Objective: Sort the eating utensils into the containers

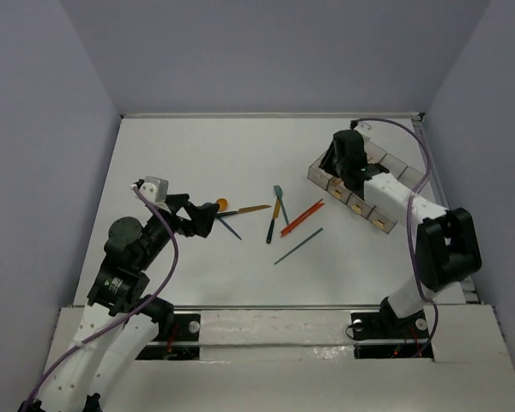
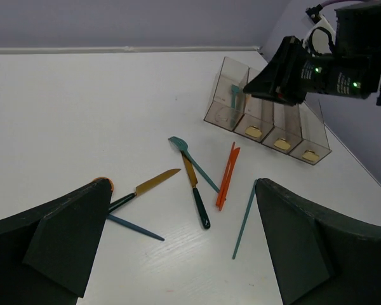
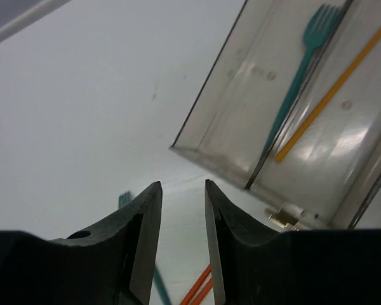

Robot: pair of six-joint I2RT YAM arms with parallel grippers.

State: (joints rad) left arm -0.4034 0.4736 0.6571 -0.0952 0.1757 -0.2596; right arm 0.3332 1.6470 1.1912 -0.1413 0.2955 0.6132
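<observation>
Several utensils lie loose mid-table: a teal spoon [image 2: 178, 143], a dark-handled gold knife [image 2: 197, 194], a second gold knife [image 2: 153, 182], a pair of orange sticks [image 2: 227, 175], a teal stick [image 2: 244, 219] and a blue stick [image 2: 134, 227]. An orange spoon [image 1: 221, 204] is mostly hidden behind my left finger. The containers [image 1: 380, 216] stand at the right; one bin holds a teal fork [image 3: 305, 57] and the next a yellow stick [image 3: 333, 89]. My left gripper [image 2: 181, 184] is wide open and empty, low in front of the utensils. My right gripper [image 3: 183, 190] is open and empty, above the bins' near end.
The right arm [image 2: 317, 70] hangs over the containers [image 2: 244, 126] in the left wrist view. Purple walls enclose the white table [image 1: 189, 154] on three sides. The orange sticks [image 3: 200, 292] and a teal utensil [image 3: 123, 200] show below the right fingers.
</observation>
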